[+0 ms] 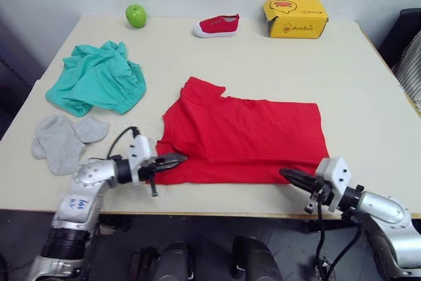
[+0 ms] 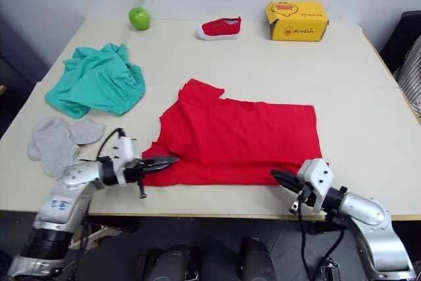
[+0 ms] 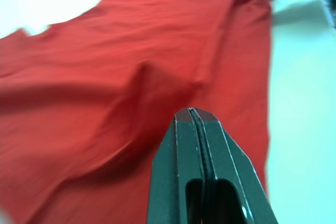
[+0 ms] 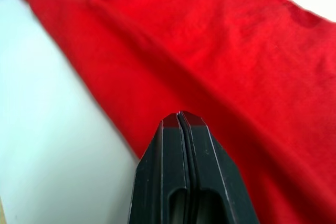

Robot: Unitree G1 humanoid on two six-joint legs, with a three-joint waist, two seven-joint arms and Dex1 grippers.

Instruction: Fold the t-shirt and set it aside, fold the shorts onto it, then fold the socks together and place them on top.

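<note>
Claws, left and right, both closed at the bright red cotton t-shirt's lower-frame hem (grip unconfirmed); lift evenly, fold upward.

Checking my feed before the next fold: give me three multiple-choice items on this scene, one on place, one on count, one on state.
1. Where do the shorts lie?
A. On the robot's left, beyond the socks
B. On the t-shirt
C. Beside the yellow box

2. How many shoes are on the table?
A. Two
B. One
C. Three

3. How is the left gripper?
A. Wide open
B. Holding a sock
C. Shut, at the t-shirt's near edge

Answers: 1 A, teal heap sits there. 2 B, a single red shoe. 3 C, fingers meet in the left wrist view.
</note>
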